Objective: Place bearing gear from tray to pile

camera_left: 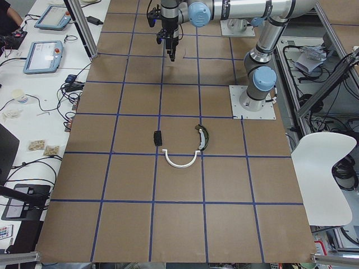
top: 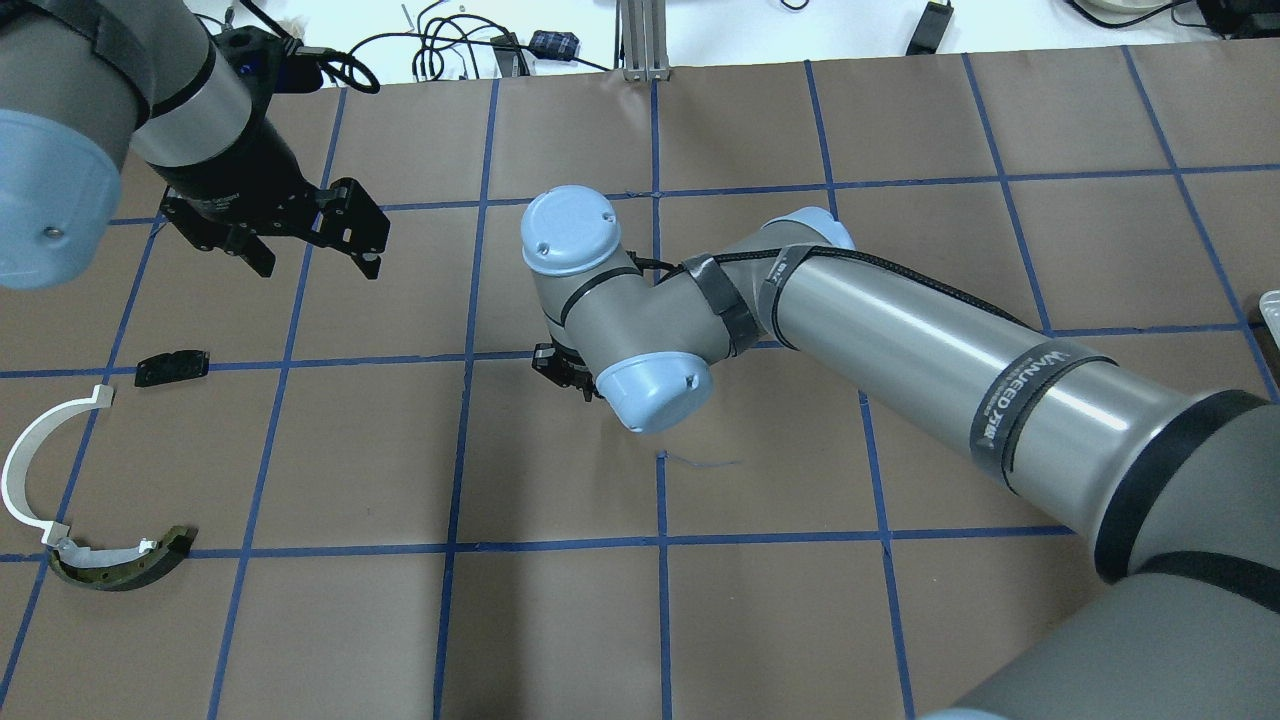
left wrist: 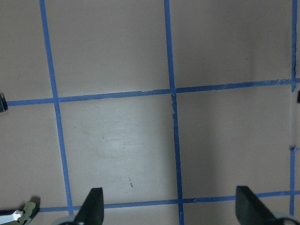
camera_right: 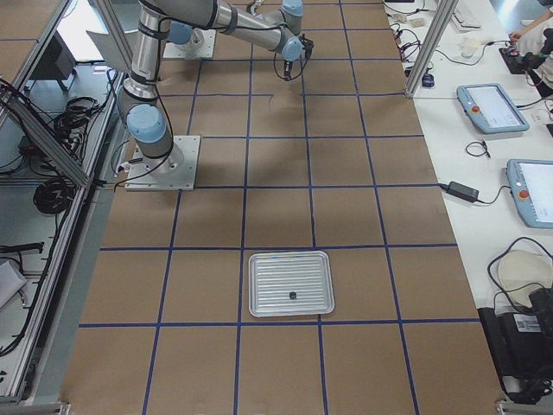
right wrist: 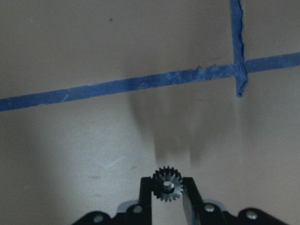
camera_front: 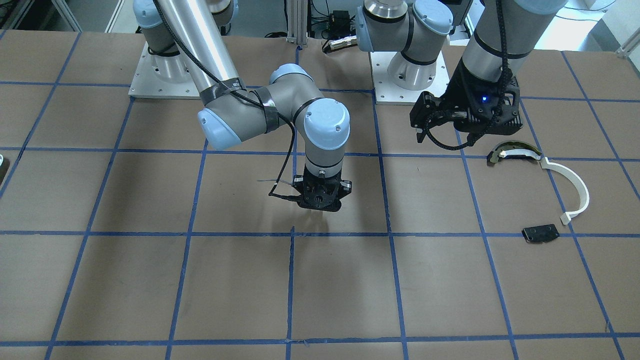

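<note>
A small black toothed bearing gear [right wrist: 167, 183] with a silver hub is pinched between the fingers of my right gripper [right wrist: 167, 188]. That gripper [camera_front: 321, 206] hangs just above the brown paper near the table's middle. The tray [camera_right: 259, 264], a ribbed silver one, lies far off toward the robot's right end. The pile lies on the robot's left: a white arc strip [top: 28, 470], a dark-and-tan curved piece [top: 125, 566] and a black plate [top: 172, 367]. My left gripper [top: 315, 262] hovers open and empty between the pile and the table's middle, its fingertips [left wrist: 92, 205] spread wide.
One small dark part [camera_right: 293, 295] lies in the tray. Blue tape lines [camera_front: 290, 280] grid the brown paper table. The arm bases [camera_front: 400, 75] stand at the robot's edge. Side benches hold cables and pendants [camera_right: 491, 106].
</note>
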